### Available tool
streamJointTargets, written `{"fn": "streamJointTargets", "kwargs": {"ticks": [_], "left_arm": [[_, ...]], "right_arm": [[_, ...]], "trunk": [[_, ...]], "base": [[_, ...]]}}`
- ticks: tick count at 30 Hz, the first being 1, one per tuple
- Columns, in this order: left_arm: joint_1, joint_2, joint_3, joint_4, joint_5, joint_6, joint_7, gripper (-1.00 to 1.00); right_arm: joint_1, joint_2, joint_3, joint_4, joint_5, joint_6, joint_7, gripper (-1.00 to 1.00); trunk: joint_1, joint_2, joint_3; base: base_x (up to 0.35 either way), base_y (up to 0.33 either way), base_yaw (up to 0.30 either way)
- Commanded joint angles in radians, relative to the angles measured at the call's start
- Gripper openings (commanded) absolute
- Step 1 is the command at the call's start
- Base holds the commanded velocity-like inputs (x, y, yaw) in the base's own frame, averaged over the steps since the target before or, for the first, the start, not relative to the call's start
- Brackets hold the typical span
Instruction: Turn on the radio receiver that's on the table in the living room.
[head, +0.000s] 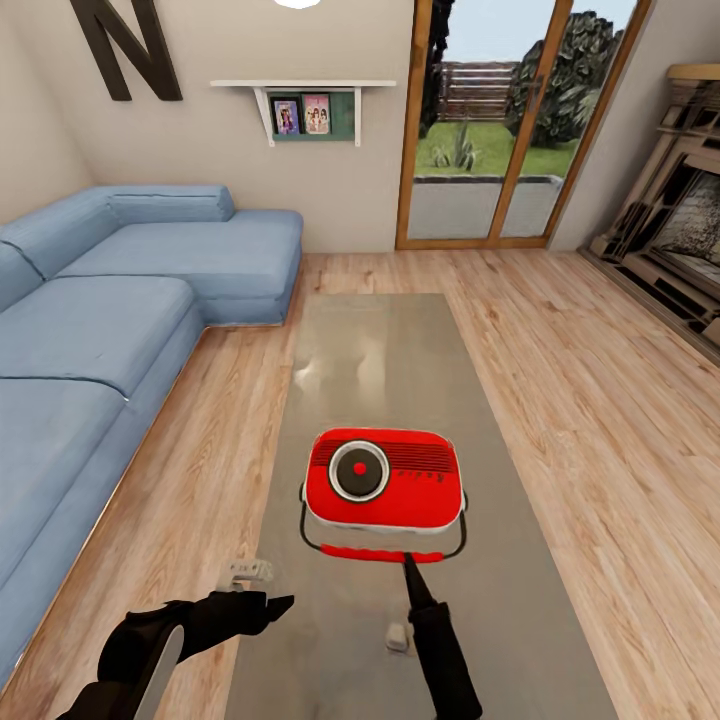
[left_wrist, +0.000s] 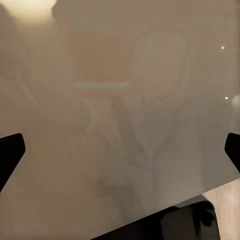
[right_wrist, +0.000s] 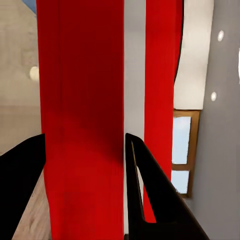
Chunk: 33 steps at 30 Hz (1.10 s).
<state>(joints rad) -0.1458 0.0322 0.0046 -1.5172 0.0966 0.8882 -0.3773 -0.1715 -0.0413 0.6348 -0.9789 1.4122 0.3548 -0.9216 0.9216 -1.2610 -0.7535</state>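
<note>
Radio receiver, one only, is held face up above the near half of the table, its round dial staring at the ceiling. The right gripper comes in from six o'clock, tip against the radio's near edge by the red grip of the wire handle. In the right wrist view its two dark fingers stand apart with a red part of the radio between them, holding it up. The left gripper hangs at about seven o'clock from the radio, over the table's near left edge, well apart from it, its jaws spread wide above the bare glossy top. One blue sofa runs along the left.
</note>
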Motion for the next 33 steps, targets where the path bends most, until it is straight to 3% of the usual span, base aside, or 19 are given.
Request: {"fn": "streamJointTargets", "kwargs": {"ticks": [1,6,7,10,16,20,28,30,33], "left_arm": [[0.0,0.0,0.0,0.0,0.0,0.001,0.0,1.0],[0.0,-0.002,0.0,-0.001,0.002,0.002,-0.001,1.0],[0.0,-0.003,0.0,-0.001,0.003,0.003,-0.001,1.0],[0.0,-0.005,0.0,-0.001,0.004,0.008,-0.014,1.0],[-0.003,-0.007,0.0,-0.01,0.011,0.017,-0.13,1.0],[-0.029,-0.015,0.0,-0.013,0.013,0.031,-0.189,1.0],[-0.093,-0.094,0.0,-0.011,0.013,0.059,-0.203,1.0],[-0.133,-0.124,0.0,-0.012,0.014,0.099,-0.203,1.0],[-0.161,-0.144,0.0,-0.011,0.014,0.123,-0.204,1.0]], "right_arm": [[0.0,-0.001,0.0,0.017,0.006,0.005,-0.005,-1.0],[0.0,0.005,0.002,0.139,0.013,0.008,-0.018,-1.0],[0.0,0.008,0.002,0.205,0.015,0.009,-0.035,-1.0],[0.0,0.012,0.003,0.277,0.018,0.013,-0.088,-1.0],[0.0,0.026,0.003,0.36,0.017,0.018,-0.123,-1.0],[0.0,0.058,0.003,0.455,0.019,0.019,-0.145,-1.0],[0.0,0.08,0.004,0.55,0.02,0.019,-0.219,-1.0],[0.0,0.087,0.003,0.564,0.021,0.019,-0.232,-1.0],[0.0,0.088,0.003,0.568,0.021,0.019,-0.237,-1.0]], "trunk": [[0.0,0.0,0.0],[0.0,0.0,0.0],[0.0,0.0,0.0],[0.0,0.0,0.0],[0.0,0.0,0.0],[0.0,0.0,0.0],[0.0,0.0,0.0],[0.0,0.0,0.0],[0.0,0.0,0.0]], "base": [[0.0,0.0,0.0],[0.0,0.0,0.0],[0.0,0.0,0.0],[0.0,0.0,0.0],[0.0,0.0,0.0],[0.0,0.0,0.0],[0.0,0.0,0.0],[0.0,0.0,0.0],[0.0,0.0,0.0]]}}
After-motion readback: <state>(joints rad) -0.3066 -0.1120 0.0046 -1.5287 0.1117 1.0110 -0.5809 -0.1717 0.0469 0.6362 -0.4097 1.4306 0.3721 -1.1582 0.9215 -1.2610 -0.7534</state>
